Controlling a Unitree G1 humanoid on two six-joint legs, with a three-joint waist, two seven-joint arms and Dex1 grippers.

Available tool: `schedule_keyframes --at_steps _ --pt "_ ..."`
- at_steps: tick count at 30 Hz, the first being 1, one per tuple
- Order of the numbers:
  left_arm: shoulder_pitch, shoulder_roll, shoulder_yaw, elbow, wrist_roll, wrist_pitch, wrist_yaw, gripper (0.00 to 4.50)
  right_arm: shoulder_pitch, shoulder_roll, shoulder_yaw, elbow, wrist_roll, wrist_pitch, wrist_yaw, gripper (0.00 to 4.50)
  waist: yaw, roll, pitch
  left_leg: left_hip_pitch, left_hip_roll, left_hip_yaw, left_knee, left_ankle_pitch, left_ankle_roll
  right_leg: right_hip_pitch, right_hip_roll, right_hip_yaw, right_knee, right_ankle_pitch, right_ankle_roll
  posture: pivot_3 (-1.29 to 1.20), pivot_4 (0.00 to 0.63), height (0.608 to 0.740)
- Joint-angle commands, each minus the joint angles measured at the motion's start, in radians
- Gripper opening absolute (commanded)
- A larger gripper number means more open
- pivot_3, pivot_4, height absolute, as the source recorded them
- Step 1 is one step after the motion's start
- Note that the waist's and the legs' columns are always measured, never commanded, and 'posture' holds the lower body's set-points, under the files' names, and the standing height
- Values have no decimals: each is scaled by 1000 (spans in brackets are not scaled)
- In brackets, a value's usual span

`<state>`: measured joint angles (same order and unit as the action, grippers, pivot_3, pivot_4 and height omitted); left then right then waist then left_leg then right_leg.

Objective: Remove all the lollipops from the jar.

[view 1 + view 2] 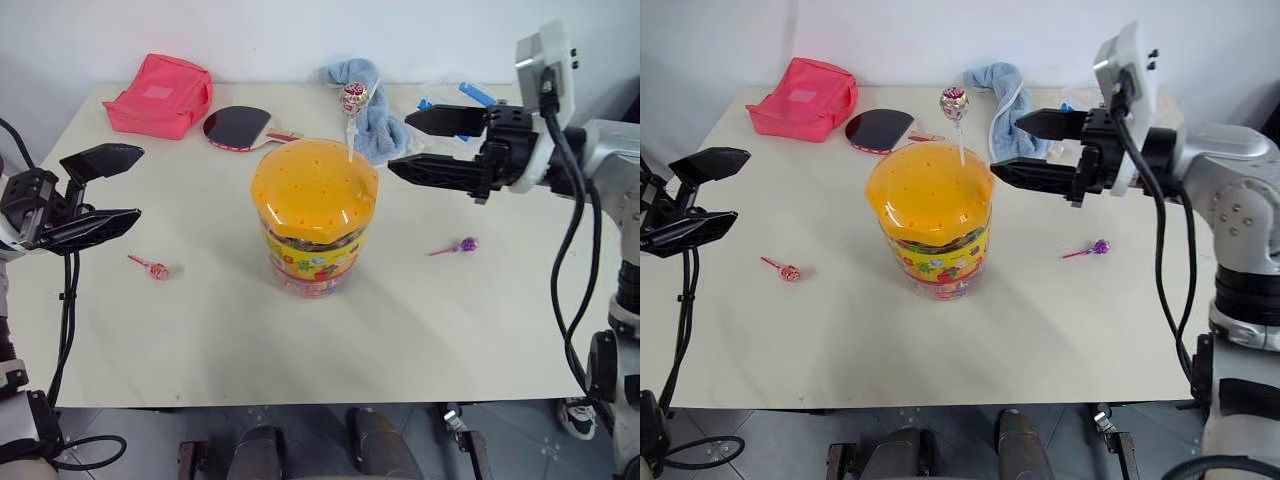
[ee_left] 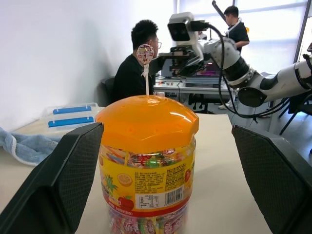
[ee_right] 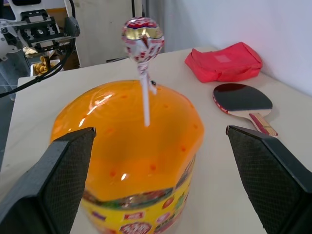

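Both pincers stood wide open and gripped nothing: we saw the right gripper (image 1: pixel 418 145) at about two o'clock from the jar (image 1: pixel 313 215), fingers level and aimed toward the lid, and the left gripper (image 1: pixel 100 190) out at nine o'clock, well apart from it, fingers aimed across the table (image 1: pixel 420 340) toward the jar.

We found the jar upright near the middle of the table, its orange domed lid (image 1: pixel 313 190) on and dotted with small holes. One pinkish-white lollipop (image 1: pixel 354 98) stood upright with its stick in a hole near the top of the lid. Through the clear wall under the yellow-red label we could make out colourful wrapped sweets, but not what kind.

Two more lollipops lay flat on the table: a red lollipop (image 1: pixel 158 270) at eight o'clock from the jar, below the left gripper, and a purple lollipop (image 1: pixel 466 244) at four o'clock, below the right arm.

Beyond the jar, at eleven o'clock, lay a table-tennis paddle (image 1: pixel 238 127) and a pink pouch (image 1: pixel 160 95); at one o'clock a blue towel (image 1: pixel 375 115) lay behind the standing lollipop. Between the right gripper's fingers and that lollipop we saw nothing in the way.
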<state>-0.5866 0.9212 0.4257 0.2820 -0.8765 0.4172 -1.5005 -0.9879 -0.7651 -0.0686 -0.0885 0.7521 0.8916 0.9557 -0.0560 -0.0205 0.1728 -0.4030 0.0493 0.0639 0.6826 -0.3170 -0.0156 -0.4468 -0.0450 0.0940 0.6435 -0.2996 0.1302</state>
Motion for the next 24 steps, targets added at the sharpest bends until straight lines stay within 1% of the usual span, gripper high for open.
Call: schedule_keyframes --at_steps 1,5,11,12,14,17,18,19,21,22,23,24 --pt "25 6 49 -38 -16 -4 -19 4500 -72 57 26 65 -35 -78 39 4476 -2 0 0 0 0 0 0 0 0 0 0 0 0 0 0 0 150 740" --pt "49 4 50 -48 -2 -9 -12 4500 -113 118 67 115 -60 -109 79 4476 -13 0 0 0 1 0 0 1 -1 0 1 0 1 0 0 0 150 740" --pt "94 21 37 -27 59 -48 -29 4500 -162 202 98 164 -89 -138 106 4476 -25 0 0 0 1 -1 0 2 -3 0 0 -1 1 0 0 0 150 740" --pt "96 21 39 -29 60 -48 -28 4500 -171 214 101 170 -92 -138 107 4303 -25 0 0 0 1 -2 0 2 -3 0 0 -2 2 0 0 0 150 740" --pt "99 19 43 -31 60 -46 -27 4500 -184 232 103 179 -100 -135 107 3922 -26 0 0 0 1 -2 0 2 -3 0 0 -3 2 0 0 0 150 740" --pt "102 19 45 -32 62 -45 -25 4500 -194 243 99 182 -105 -135 115 2940 -27 0 0 0 1 -2 0 2 -3 0 0 -3 2 0 0 0 150 740" --pt "104 19 45 -34 63 -44 -24 4500 -196 245 98 182 -106 -135 115 2521 -28 0 0 0 1 -2 0 2 -3 0 0 -3 2 0 0 0 150 740" --pt "107 21 44 -34 66 -45 -26 4500 -200 247 98 184 -108 -136 115 2234 -28 0 0 0 1 -2 0 2 -3 0 0 -3 2 0 0 0 150 740" --pt "105 27 36 -22 88 -62 -23 4500 -211 251 98 189 -113 -141 116 1529 -29 0 0 0 1 -2 0 2 -3 0 0 -3 2 0 0 0 150 740" --pt "105 28 34 -20 92 -64 -25 4500 -216 253 98 191 -116 -145 117 1080 -29 0 0 0 1 -2 0 2 -3 0 0 -3 2 0 0 0 150 740" --pt "103 28 33 -18 95 -64 -25 4500 -220 255 97 193 -118 -148 116 830 -29 0 0 0 1 -2 0 2 -3 0 0 -3 2 0 0 0 150 740" --pt "103 28 34 -19 95 -62 -26 4500 -222 256 95 192 -119 -148 116 377 -29 0 0 0 1 -2 0 2 -3 0 0 -3 2 0 0 0 150 740"
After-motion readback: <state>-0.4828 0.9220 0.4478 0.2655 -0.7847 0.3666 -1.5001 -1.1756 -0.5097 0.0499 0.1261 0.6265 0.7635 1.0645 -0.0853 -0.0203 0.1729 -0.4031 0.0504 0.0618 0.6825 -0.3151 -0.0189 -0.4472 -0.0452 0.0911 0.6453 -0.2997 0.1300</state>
